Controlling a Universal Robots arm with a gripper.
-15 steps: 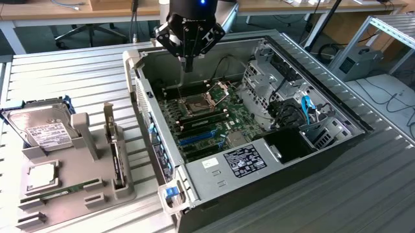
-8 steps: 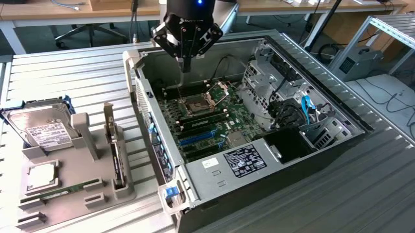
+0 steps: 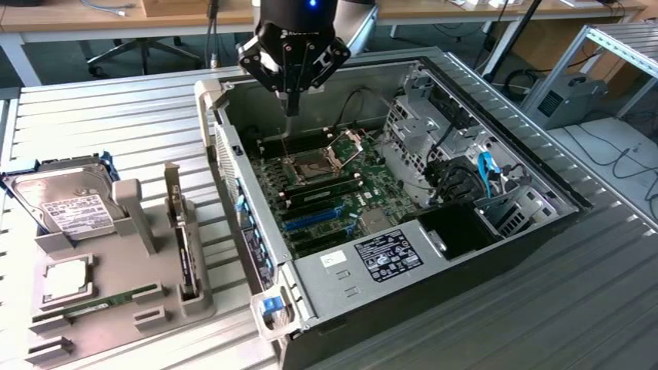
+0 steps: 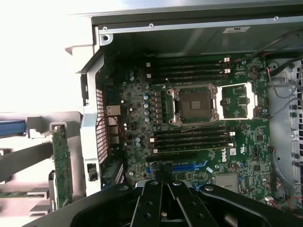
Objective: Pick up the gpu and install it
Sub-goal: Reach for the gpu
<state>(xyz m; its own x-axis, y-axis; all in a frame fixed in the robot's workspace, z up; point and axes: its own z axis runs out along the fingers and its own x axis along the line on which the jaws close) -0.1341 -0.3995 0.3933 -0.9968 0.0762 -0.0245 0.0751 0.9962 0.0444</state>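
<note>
Nearest, at eight o'clock in the exterior view, the gpu (image 3: 183, 247) stands on edge in a slot of the grey holder (image 3: 113, 324), just beside the open computer case (image 3: 340, 297). Farther back, at twelve o'clock, the gripper (image 3: 293, 108) hangs over the motherboard (image 3: 340, 193) with its fingers clenched together on nothing, well apart from the gpu.

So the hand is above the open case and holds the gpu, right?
Not quite. The hand is above the open case but holds nothing; the gpu stands in the grey holder beside the case, as the exterior view shows.
</note>
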